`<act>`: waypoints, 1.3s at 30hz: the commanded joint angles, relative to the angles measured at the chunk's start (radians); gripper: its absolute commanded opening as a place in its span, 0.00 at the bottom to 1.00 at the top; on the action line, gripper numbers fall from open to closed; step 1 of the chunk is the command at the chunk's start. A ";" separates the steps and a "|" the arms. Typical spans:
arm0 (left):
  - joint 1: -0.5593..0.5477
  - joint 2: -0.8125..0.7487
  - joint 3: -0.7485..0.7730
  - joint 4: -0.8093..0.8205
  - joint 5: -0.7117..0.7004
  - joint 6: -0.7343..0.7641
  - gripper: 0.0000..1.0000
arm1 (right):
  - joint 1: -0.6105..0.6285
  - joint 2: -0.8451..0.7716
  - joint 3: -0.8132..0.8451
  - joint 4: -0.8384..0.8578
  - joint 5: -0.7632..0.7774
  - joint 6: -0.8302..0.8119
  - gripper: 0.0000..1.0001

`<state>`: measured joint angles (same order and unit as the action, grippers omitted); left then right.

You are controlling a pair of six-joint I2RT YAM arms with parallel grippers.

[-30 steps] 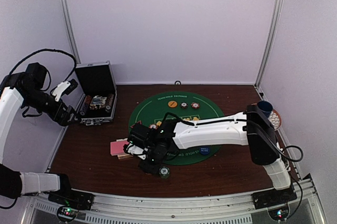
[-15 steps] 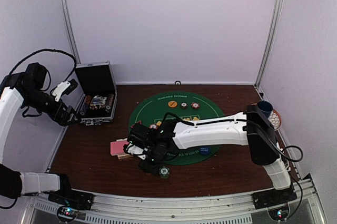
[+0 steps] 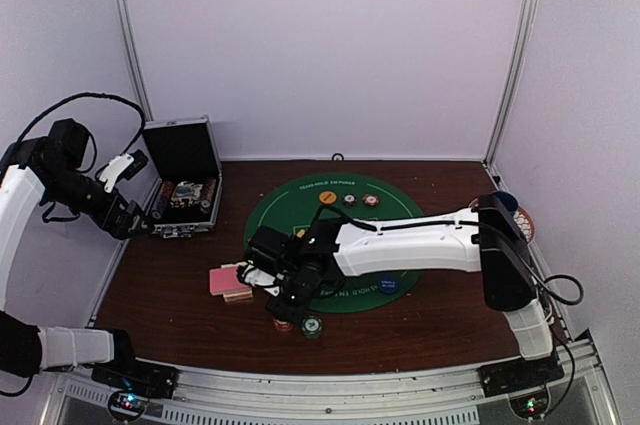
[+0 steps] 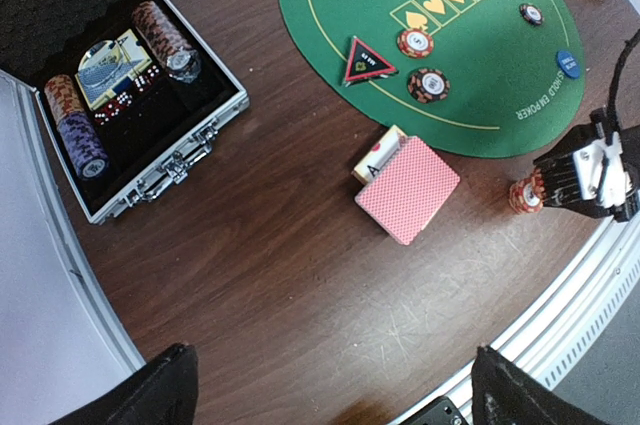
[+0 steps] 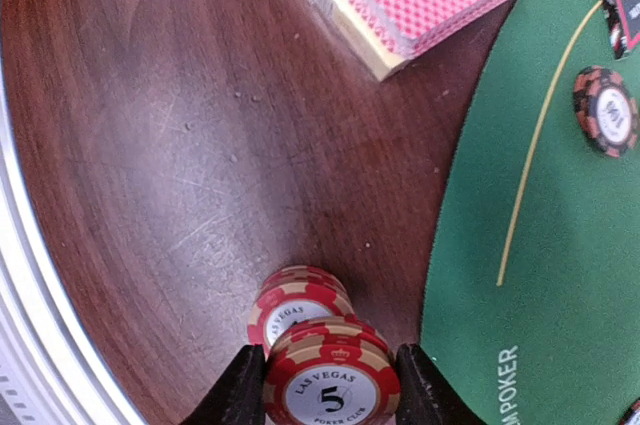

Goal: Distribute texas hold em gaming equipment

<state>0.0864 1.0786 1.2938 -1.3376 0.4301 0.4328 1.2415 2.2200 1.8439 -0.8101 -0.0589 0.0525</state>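
Note:
My right gripper (image 5: 330, 390) is shut on a short stack of red-and-white poker chips (image 5: 332, 380), holding it just above a second red stack (image 5: 292, 300) that rests on the wood. In the top view that gripper (image 3: 287, 290) hangs over the resting red stack (image 3: 284, 325), with a green chip (image 3: 312, 326) beside it. The pink-backed card deck (image 4: 408, 188) lies left of the green mat (image 3: 345, 185). On the mat are a red triangle (image 4: 367, 60), striped chips (image 4: 428, 85), a blue disc (image 4: 567, 63) and an orange disc (image 3: 327, 198). My left gripper (image 4: 340, 400) is open and empty, high over bare wood.
The open black case (image 4: 120, 95) with chip rows and dice stands at the far left. A patterned plate (image 3: 524, 227) and a blue cup (image 3: 503, 203) sit at the right edge. A metal rail (image 3: 330, 385) runs along the near edge.
My right gripper has risen a little with some red chips, leaving a red stack on the table beside the green chip. The left arm has not moved.

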 commanded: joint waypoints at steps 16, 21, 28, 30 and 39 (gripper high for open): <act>0.006 -0.008 0.027 0.001 0.015 0.015 0.98 | -0.231 -0.358 -0.458 0.081 0.105 0.149 0.00; 0.006 -0.003 0.029 0.000 0.018 0.014 0.98 | -0.253 -0.360 -0.530 0.114 0.100 0.171 0.00; 0.006 0.001 0.032 0.001 0.015 0.014 0.97 | -0.256 -0.340 -0.558 0.136 0.094 0.178 0.00; 0.006 0.001 0.029 0.000 0.015 0.014 0.98 | -0.258 -0.329 -0.559 0.139 0.090 0.177 0.01; 0.006 0.002 0.025 0.001 0.011 0.017 0.98 | -0.261 -0.339 -0.529 0.111 0.093 0.170 0.51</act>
<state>0.0864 1.0790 1.2991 -1.3376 0.4313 0.4362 0.9855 1.9053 1.2915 -0.6880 0.0231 0.2161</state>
